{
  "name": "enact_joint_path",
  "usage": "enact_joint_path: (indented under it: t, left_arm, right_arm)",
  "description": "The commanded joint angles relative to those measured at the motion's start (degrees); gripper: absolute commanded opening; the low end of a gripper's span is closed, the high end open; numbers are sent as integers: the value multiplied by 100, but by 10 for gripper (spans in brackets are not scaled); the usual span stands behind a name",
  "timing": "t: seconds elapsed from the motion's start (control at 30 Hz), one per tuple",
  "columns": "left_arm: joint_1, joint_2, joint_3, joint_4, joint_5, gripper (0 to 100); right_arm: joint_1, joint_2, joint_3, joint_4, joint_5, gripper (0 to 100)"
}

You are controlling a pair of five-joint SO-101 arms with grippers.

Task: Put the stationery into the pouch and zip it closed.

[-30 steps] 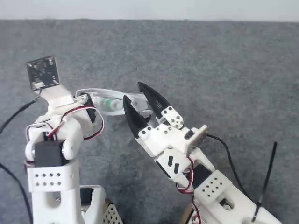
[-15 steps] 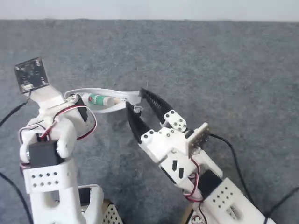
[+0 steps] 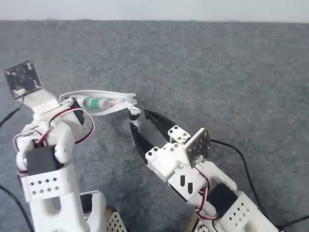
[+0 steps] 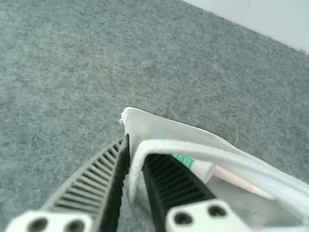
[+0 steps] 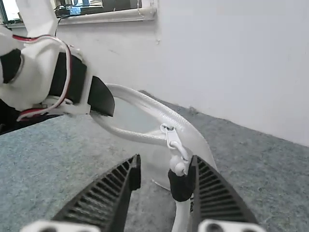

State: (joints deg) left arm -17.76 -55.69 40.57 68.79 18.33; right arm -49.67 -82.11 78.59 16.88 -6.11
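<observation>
On the left of the grey mat [image 3: 227, 67], the left gripper [image 4: 129, 145] is clamped tight on the rim of the clear pouch [image 3: 108, 107]. The stationery [image 3: 94, 103] lies inside the pouch, just right of that grip. Farther right, the zipper pull [image 5: 175, 144] hangs between the spread fingers of the right gripper [image 3: 139, 120], which grips nothing.

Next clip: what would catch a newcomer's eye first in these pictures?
The see-through pouch held between the two arms draws the eye first. The left claw is clamped on its white zip rim, and a green-labelled stick lies inside. Next comes the right claw, open at the pouch's other end, with the zip pull dangling right at its fingertips.
</observation>
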Motion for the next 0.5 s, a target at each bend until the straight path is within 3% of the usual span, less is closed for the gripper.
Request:
enact_joint_path:
  t: [0.0, 0.47]
  left_arm:
    - [-44, -158, -40, -220, -18, 12]
    - [-44, -158, -40, -220, -18, 12]
  right_arm:
    - [-40, 479, -360, -374, 62, 148]
    - [-22, 2141, -360, -1736, 70, 146]
